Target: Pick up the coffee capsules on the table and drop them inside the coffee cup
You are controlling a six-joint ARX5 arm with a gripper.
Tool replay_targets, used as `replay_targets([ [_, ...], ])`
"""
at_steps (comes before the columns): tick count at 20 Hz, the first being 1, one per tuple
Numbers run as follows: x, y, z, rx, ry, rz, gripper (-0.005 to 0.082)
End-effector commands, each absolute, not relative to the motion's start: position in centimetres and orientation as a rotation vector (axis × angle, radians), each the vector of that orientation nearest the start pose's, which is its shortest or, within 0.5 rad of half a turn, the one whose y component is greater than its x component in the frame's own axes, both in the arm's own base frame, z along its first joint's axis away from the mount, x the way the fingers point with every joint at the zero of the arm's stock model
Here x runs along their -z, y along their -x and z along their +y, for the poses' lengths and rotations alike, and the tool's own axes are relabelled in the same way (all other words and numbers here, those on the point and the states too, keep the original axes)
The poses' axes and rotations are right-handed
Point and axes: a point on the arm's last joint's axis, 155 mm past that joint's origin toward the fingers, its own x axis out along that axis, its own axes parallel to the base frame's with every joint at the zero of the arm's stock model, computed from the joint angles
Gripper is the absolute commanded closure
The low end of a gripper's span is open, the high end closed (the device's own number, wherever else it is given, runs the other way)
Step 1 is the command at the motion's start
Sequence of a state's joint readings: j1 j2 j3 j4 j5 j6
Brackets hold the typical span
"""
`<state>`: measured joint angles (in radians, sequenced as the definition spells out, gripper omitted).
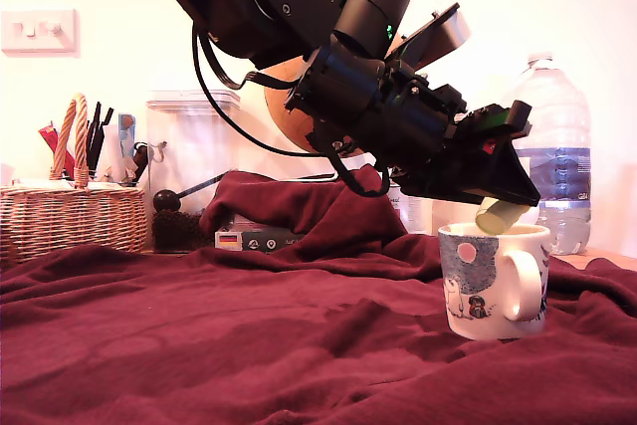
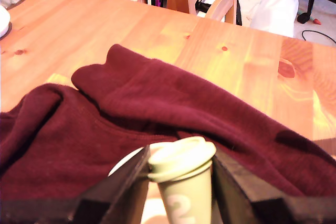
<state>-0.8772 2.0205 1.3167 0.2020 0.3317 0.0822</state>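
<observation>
Hand (image 2: 181, 182) clamps tapered cream-green capsule (image 2: 185, 179) — poised above glossy white mug (image 1: 495, 281) on rumpled red fleece (image 1: 249, 335).

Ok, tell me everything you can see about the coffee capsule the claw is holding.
The coffee capsule is a small, pale cream-green pod that looks like plastic, with a wide flat rim and a tapered body bearing a pale "2". The claw grips it, a black finger pressed against each side below the rim. In the exterior view it hangs tilted just above the coffee cup's opening, not touching the cup.
</observation>
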Motion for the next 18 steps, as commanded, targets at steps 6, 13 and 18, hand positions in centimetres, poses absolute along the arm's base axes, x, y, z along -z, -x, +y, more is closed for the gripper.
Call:
replay_targets([
  [6,-9.9,-31.85,-47.87,1.206,-0.225,0.483,0.0589],
  [13,-9.76,-31.82,-47.79,1.205,-0.226,0.491,0.0159],
  [18,-9.35,-31.74,-47.56,1.202,-0.231,0.511,0.0121],
])
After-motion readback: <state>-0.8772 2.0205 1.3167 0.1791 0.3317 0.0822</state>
